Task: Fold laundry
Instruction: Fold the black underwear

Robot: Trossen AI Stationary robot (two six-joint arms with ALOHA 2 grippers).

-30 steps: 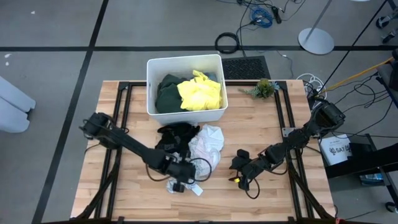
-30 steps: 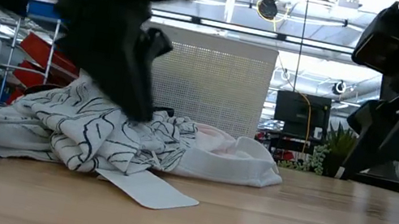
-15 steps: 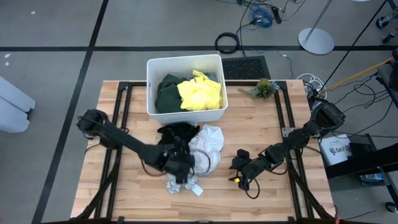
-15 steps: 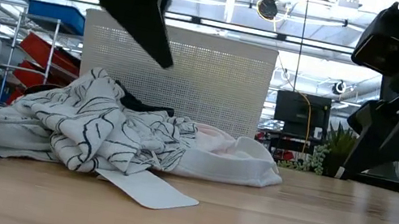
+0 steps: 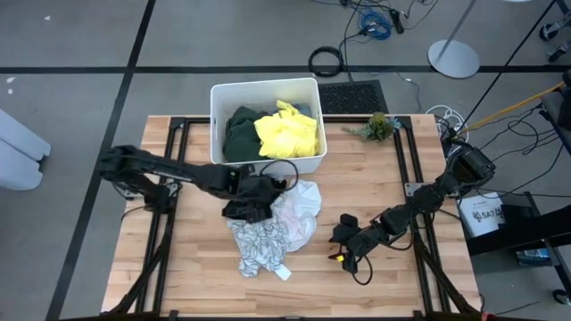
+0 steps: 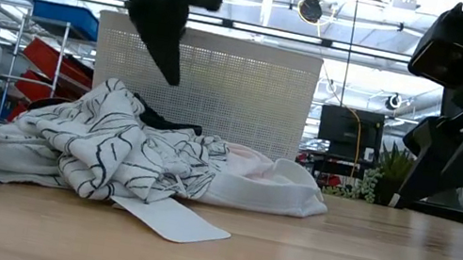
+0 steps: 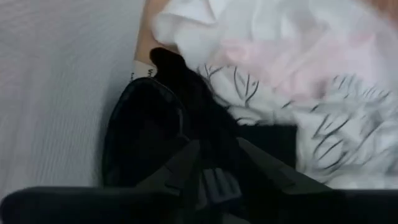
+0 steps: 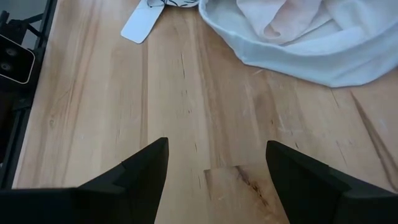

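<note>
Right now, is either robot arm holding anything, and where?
Right jaws: open, nothing held. Left jaws sit above the black cloth; they do not grip it.

Counter (image 5: 384,178): pale wood planks, visible grain, smooth satin finish. Bin (image 5: 217,125): white plastic, perforated mesh wall. Patterned garment (image 6: 93,154): soft matt cloth, crumpled. Yellow garment (image 5: 287,132), dark green garment (image 5: 239,134): matt cloth. Right fingers (image 8: 149,168): matt black plastic.

Bare wood before right claw (image 5: 343,239); patterned garment (image 5: 260,242), bin (image 5: 265,160) crowd table (image 5: 410,276) centre-left.
</note>
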